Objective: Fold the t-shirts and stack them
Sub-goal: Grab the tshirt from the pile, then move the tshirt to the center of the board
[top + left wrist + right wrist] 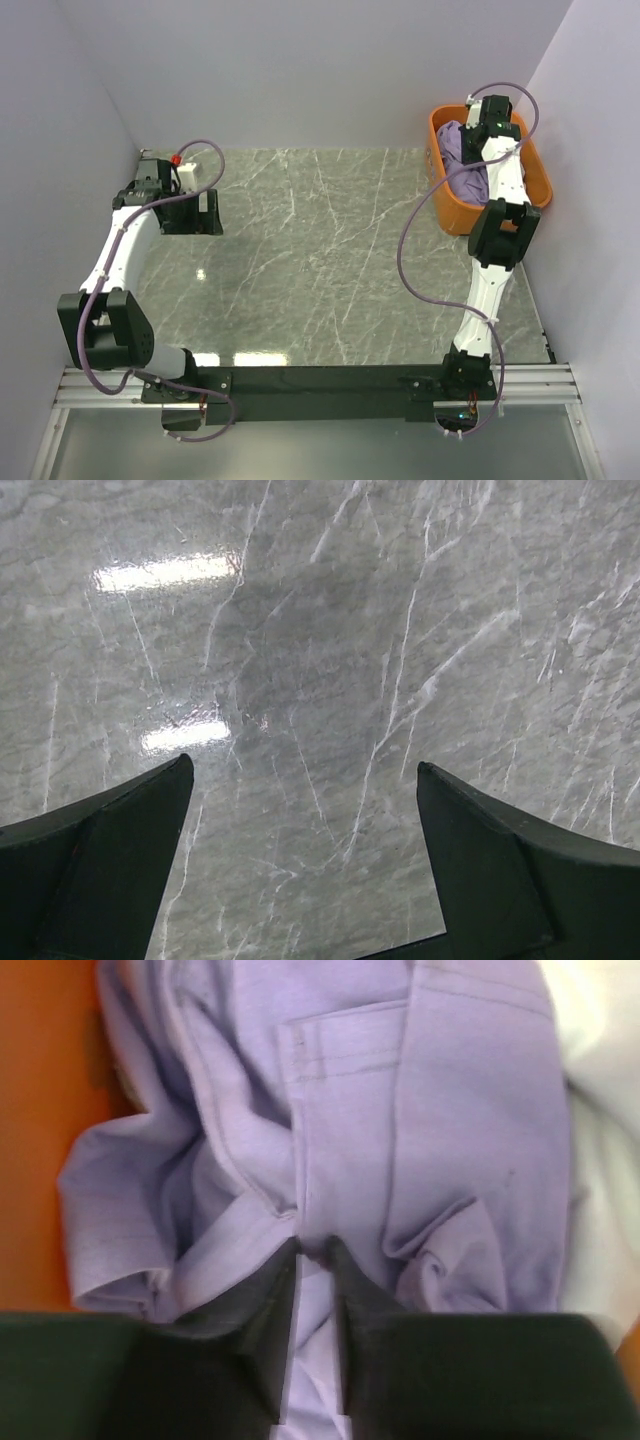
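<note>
My left pincer (305, 770) hangs over the far left part of the grey marble worktop (330, 250), its two dark fingers (120, 830) spread wide with only bare stone between them. It touches no cloth.

Far off to the right, at the back corner, sits the orange tub (541, 188). The lavender t-shirt (350, 1130) lies crumpled inside it, a hemmed sleeve or pocket edge turned up. My right pincer (312, 1248) reaches down into the tub, its fingers drawn nearly together and pinching a fold of that lavender cloth. The white t-shirt (600, 1160) lies just beside the lavender one, touching it along its right edge.
</note>
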